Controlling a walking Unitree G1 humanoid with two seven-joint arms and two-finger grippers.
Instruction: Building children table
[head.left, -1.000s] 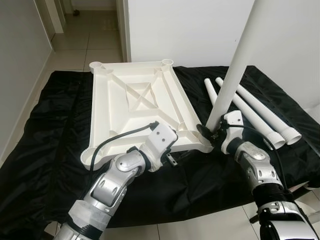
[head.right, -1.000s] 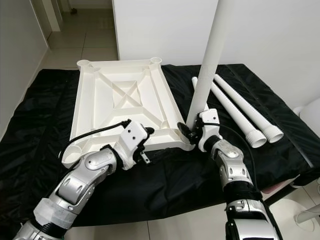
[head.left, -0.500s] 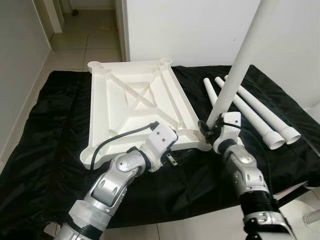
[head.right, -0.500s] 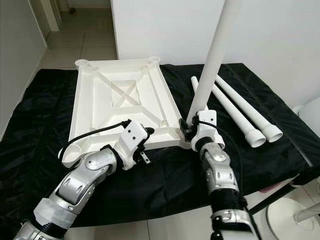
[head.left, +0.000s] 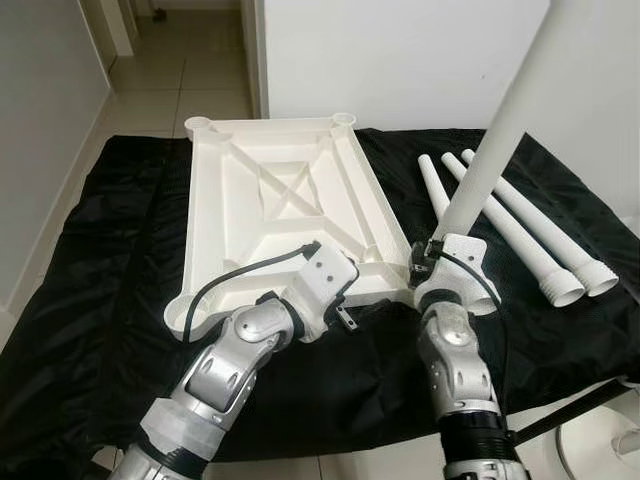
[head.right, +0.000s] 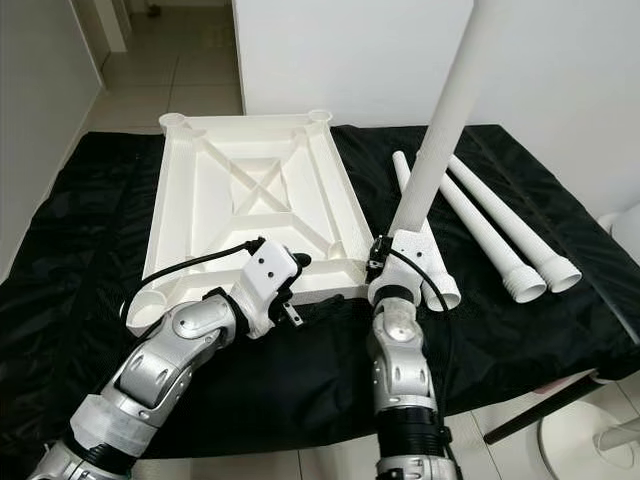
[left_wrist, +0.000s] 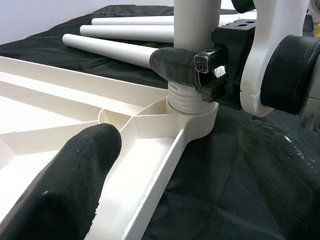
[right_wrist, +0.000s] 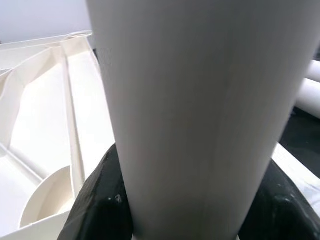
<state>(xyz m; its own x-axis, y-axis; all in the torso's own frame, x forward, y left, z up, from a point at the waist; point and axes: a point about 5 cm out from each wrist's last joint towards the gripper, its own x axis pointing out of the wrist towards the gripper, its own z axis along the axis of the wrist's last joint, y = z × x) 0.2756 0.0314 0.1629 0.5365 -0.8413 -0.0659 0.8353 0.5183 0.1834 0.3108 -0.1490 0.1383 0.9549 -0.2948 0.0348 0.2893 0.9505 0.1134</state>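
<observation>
I'm gripping the leg (head.left: 497, 140) with my right gripper (left_wrist: 210, 75) at the tabletop's (head.left: 270, 215) near-right corner socket; left fingers (left_wrist: 75, 165) are open, bracing, apparently. Keeping it upright while twisting.

Probably a home: tiled floor (head.left: 170, 85), white walls (head.left: 400, 50) (hallway beyond).

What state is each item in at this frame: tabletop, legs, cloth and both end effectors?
Tabletop: upside down on the cloth.
Upright leg: threaded end entering the near right corner socket.
Spare legs: three, lying flat.
Black cloth: spread out, wrinkled.
Right end effector: shut on the upright leg.
Left end effector: open, at the tabletop's near edge.
</observation>
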